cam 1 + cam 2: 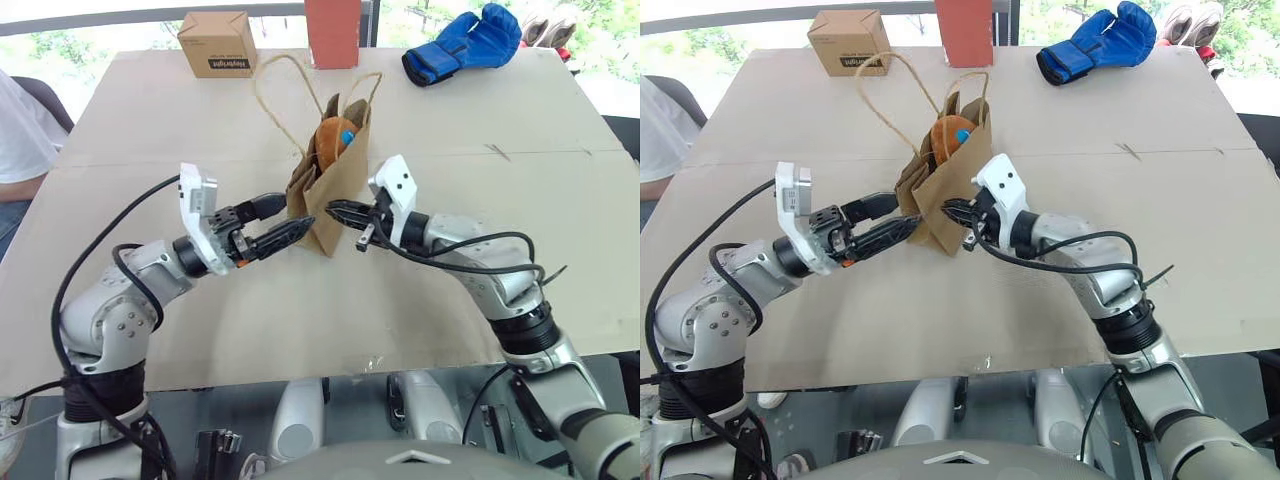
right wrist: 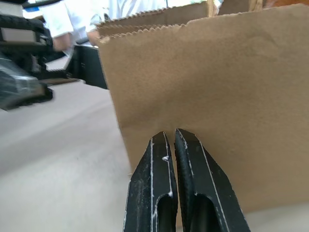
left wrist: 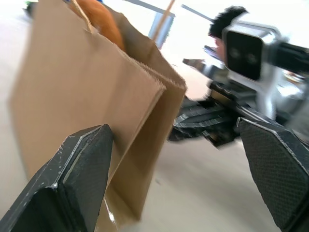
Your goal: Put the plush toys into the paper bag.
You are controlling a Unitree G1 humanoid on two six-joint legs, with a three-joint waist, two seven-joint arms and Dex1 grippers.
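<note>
The brown paper bag (image 1: 330, 185) stands upright in the middle of the table, its loop handles (image 1: 275, 95) raised. A fuzzy orange-brown plush toy (image 1: 334, 138) with a blue spot sits in its open top. My left gripper (image 1: 297, 212) is open at the bag's left lower corner, and the bag's edge (image 3: 145, 121) lies between its spread fingers (image 3: 82, 179). From the right, my right gripper (image 1: 333, 209) points at the bag's side. Its fingers (image 2: 164, 159) are shut with nothing between them, just short of the paper wall (image 2: 217, 96).
At the table's far edge stand a small cardboard box with a black label (image 1: 217, 43) and a red box (image 1: 332, 30). A blue boxing glove (image 1: 465, 42) lies at the far right. A person in white sits at the left (image 1: 20, 130). The table's near edge (image 1: 300, 375) is below my arms.
</note>
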